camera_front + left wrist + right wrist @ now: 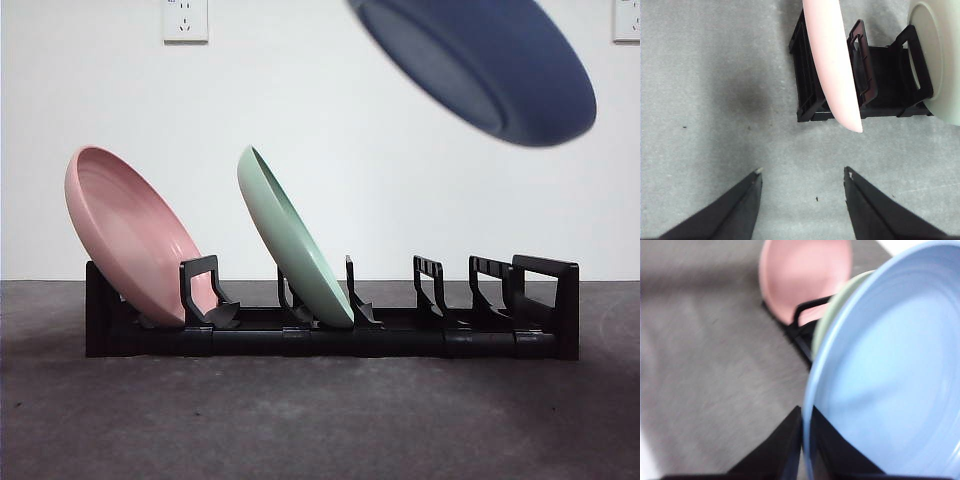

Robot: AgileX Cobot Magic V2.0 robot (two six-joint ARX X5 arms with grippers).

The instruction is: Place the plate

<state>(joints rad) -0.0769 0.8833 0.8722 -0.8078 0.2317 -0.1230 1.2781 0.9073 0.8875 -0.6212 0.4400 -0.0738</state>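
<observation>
Three plates are in play. We see the blue plate (480,65) carried in the air, tilted, at about one o'clock in the front view, above the right half of the black dish rack (330,320). The right gripper (805,440) has its jaws pinching the blue plate's rim. We judge this the carrying step; next, the plate needs tipping upright and lowering into a free slot.

The rack on the grey worktop (300,420) holds a pink plate (130,235) in its end slot at nine o'clock and a green plate (290,240) in the third; the slots toward three o'clock stand free.

The left gripper (802,175) waits near the rack's pink-plate end, jaws spread, holding nothing.
</observation>
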